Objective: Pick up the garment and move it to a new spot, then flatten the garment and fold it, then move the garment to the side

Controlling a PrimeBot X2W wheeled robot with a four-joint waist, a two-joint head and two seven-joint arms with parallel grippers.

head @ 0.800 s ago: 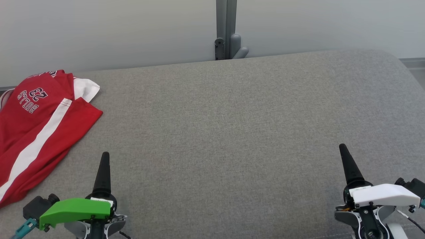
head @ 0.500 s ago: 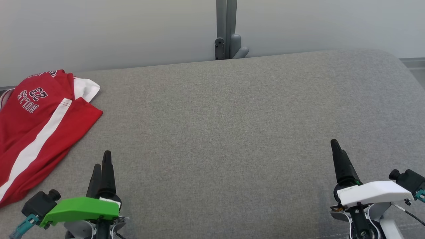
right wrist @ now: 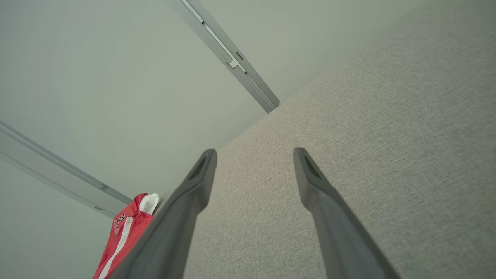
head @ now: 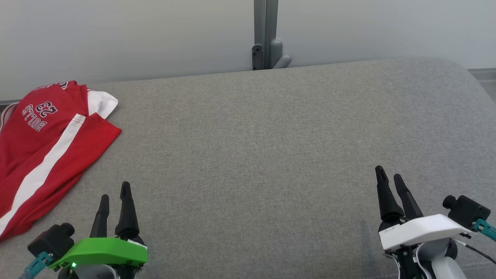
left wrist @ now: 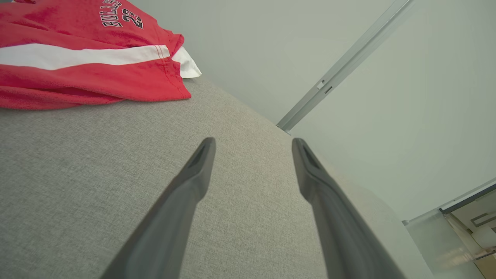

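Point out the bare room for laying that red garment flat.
Free: the grey cushion from the red garment rightward, between the wall, the left tool and right tool. Crowded: far left, under the garment.

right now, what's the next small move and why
Probably swing the left gripper left and forward toward the red garment. It lies bunched at the far left of the grey surface, untouched, closest to that arm. The right gripper and the left one are both open, holding nothing.
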